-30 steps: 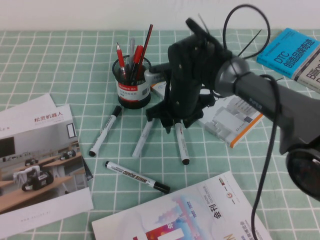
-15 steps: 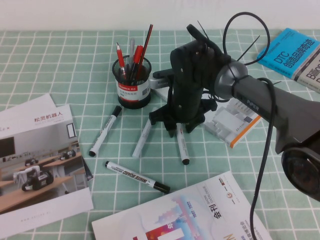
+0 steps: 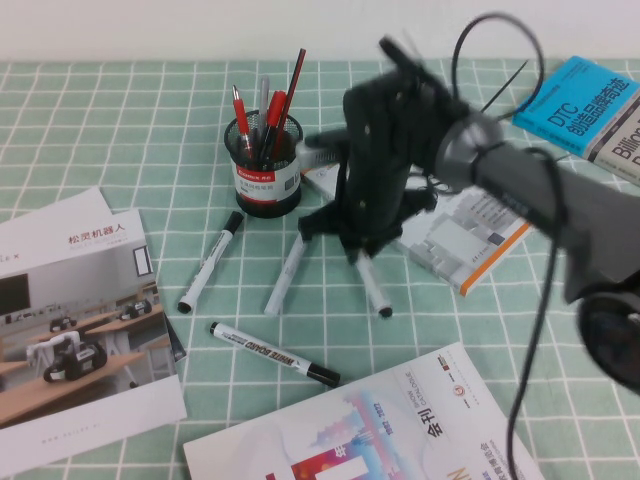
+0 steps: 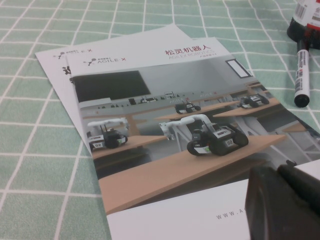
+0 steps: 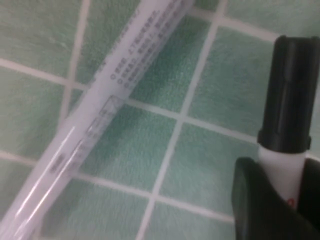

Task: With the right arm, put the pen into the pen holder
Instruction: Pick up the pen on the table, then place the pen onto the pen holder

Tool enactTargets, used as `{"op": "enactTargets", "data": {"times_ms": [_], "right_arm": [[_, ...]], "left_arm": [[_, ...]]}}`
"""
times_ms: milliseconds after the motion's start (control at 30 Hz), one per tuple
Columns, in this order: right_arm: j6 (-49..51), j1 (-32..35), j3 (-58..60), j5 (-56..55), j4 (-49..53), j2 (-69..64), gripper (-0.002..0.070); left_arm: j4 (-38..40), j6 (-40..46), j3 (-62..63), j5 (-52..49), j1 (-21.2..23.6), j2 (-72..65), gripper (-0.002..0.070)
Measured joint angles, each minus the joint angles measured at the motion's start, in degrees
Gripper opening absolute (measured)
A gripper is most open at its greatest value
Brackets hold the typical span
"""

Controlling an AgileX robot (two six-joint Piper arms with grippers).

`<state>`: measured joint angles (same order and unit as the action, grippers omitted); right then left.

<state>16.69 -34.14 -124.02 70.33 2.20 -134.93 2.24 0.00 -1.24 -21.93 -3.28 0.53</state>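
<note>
White pen clamped in right pincer beside pen holder; left pincer unclear.

The dark right gripper and its arm are motion-blurred in the high view, hiding the upper part of the white black-capped marker pen. The right wrist view cuts that pen off behind a dark finger. The black left gripper is cropped at the frame corner.
</note>
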Motion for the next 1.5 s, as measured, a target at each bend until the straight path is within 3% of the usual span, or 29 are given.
{"op": "enactTargets", "data": {"times_ms": [233,333,600,767,1067,1500], "right_arm": [[-0.3,0.0,5.2,-0.5,2.9,13.6,0.0122],[-0.3,0.0,12.5,-6.8,3.2,21.8,0.0122],[-1.7,0.0,44.3,-52.4,2.3,38.0,0.0122],[-2.5,0.0,54.1,-76.8,1.8,38.1,0.0122],[-3.9,0.0,53.1,-108.3,1.8,27.3,0.0122],[-4.3,0.0,36.0,-111.2,3.3,11.6,0.0122]], "left_arm": [[0.0,0.0,0.0,0.0,0.0,0.0,-0.0004],[0.0,0.0,0.0,0.0,0.0,0.0,-0.0004],[0.0,0.0,0.0,0.0,0.0,0.0,-0.0004],[0.0,0.0,0.0,0.0,0.0,0.0,-0.0004],[0.0,0.0,0.0,0.0,0.0,0.0,-0.0004],[0.0,0.0,0.0,0.0,0.0,0.0,-0.0004]]}}
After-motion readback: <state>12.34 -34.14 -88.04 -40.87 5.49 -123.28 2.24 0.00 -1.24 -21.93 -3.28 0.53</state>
